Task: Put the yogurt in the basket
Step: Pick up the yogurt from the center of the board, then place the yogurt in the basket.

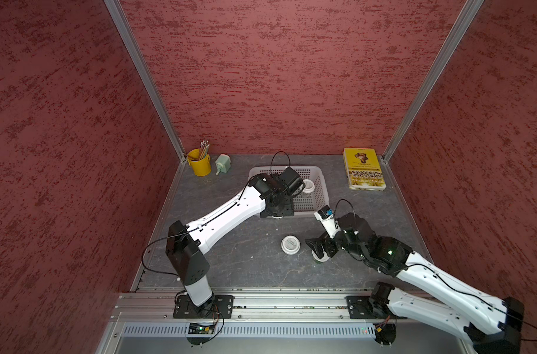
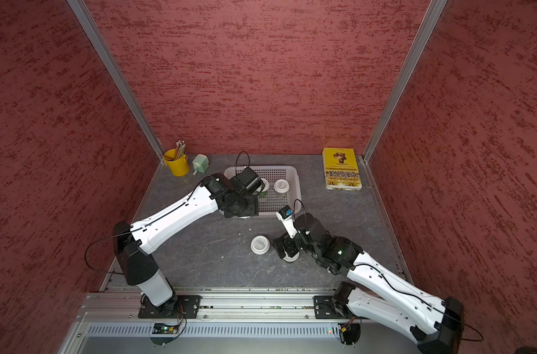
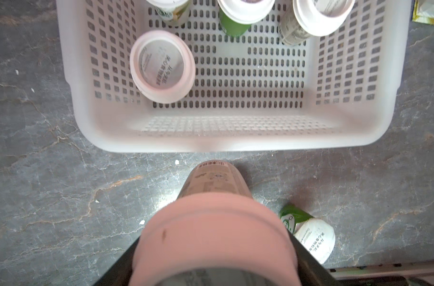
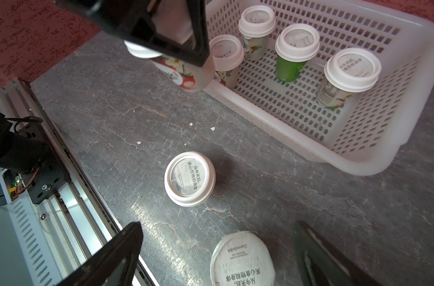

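**Yogurt cup held at the basket wall**

Left gripper [image 3: 214,239]: clamped on the lid end of the held cup [image 3: 212,183]. This cup is tilted, with its base toward the basket [image 3: 223,146], just outside the near wall. Whether base and wall touch cannot be told.

Right gripper [image 4: 217,225]: jaws wide apart, well above the table [image 4: 310,198]. The open fingers are above the second cup [image 4: 243,258], which sits lid up on the table. The jaws are not closed on it, and neither finger touches it.

Third cup [image 4: 189,178]: upright on the table, near the right gripper and apart from the basket.

Basket contents: four cups, all upright.
- The corner cup [image 4: 227,53] stands just beside the held cup, inside the wall.
- The pale cup [image 4: 257,21], the green cup [image 4: 297,42] and the end cup [image 4: 352,69] stand in a loose row along the far side.

Surroundings, in both top views:
- A yellow bucket [image 1: 199,167] of pencils stands in the far corner on the left arm's side.
- A small green object [image 1: 222,164] lies just beside the bucket.
- A yellow book [image 1: 365,168] lies in the opposite far corner.
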`<state>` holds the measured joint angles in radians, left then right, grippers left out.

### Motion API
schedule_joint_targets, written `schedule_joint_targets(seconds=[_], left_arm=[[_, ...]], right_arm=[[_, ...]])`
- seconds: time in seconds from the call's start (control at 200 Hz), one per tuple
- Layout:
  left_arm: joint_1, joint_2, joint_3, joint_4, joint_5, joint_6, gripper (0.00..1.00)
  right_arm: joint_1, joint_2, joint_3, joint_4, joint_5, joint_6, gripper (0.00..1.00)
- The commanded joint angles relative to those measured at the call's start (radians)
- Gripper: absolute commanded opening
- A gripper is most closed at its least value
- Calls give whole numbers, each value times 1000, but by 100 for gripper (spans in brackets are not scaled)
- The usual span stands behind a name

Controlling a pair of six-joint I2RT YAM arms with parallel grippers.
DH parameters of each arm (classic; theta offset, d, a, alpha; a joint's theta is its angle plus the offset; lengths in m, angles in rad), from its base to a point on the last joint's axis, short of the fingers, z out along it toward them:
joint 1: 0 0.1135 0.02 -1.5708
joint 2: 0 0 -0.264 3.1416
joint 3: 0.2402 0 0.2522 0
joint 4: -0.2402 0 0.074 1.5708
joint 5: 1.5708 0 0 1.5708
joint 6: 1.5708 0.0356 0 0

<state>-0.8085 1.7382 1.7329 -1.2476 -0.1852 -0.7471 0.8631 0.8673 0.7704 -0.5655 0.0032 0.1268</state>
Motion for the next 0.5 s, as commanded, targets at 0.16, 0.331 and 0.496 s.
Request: schedule_joint_targets(seconds=[0.16, 0.331, 0.496], left_arm=[[90, 170, 182, 26, -9, 155, 74], [111, 278, 280, 55, 24, 213, 74], [115, 379, 355, 66, 59, 242, 74]], right_arm=[[10, -3, -10, 15, -8, -3, 98], [10, 5, -7, 10, 1, -2, 98], [10, 15, -3, 3, 5, -1, 99]])
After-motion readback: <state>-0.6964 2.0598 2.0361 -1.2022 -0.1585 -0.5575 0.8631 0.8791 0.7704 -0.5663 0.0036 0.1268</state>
